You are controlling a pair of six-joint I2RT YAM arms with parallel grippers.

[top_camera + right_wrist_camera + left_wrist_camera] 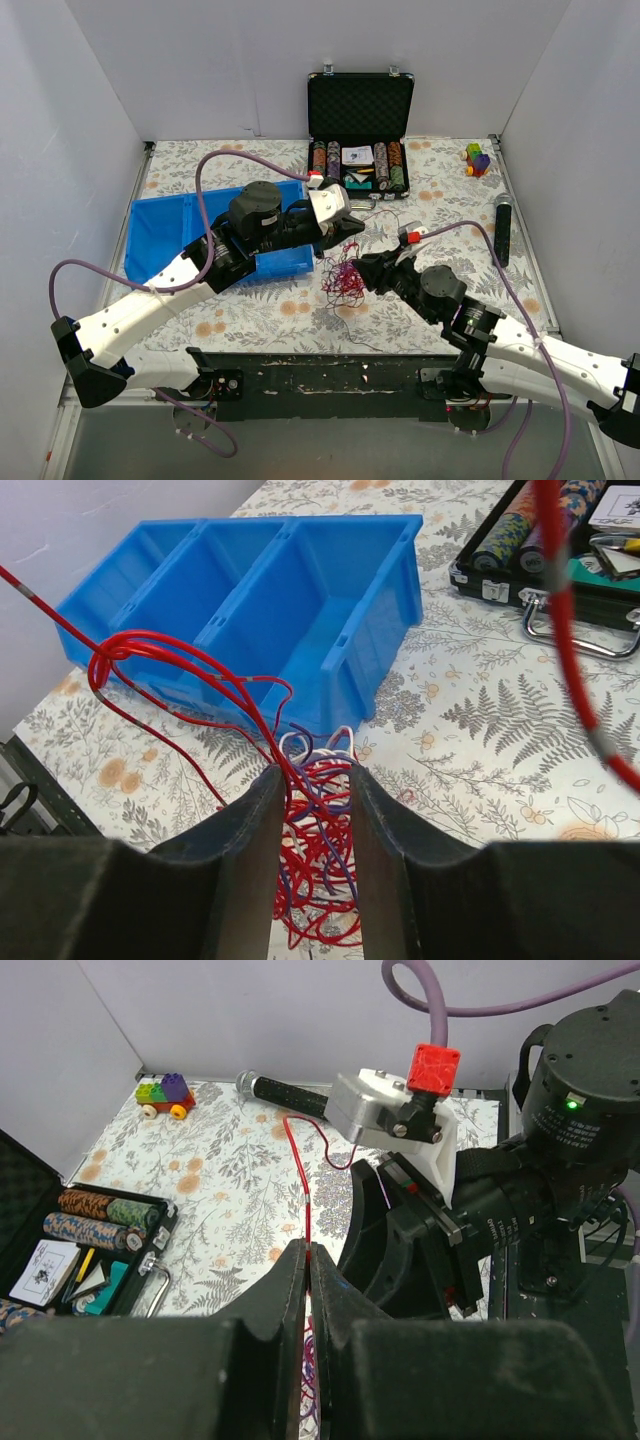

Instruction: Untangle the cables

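Observation:
A tangle of thin red, white and dark navy cables [342, 280] lies on the floral tabletop between the two arms. My right gripper [368, 268] is at its right side. In the right wrist view the jaws [312, 775] are closing round the tangle [320, 820], with strands filling the gap and red loops [150, 655] trailing left. My left gripper [352, 228] is above the tangle. In the left wrist view its jaws [307, 1252] are shut on one red cable [305, 1190], which runs up from the fingertips and bends over slackly to the right.
A blue divided bin [165, 240] sits left under the left arm, close behind the tangle [300, 580]. An open black poker-chip case [358, 130] stands at the back. A toy of coloured bricks [477, 158] and a black microphone [502, 228] lie at right.

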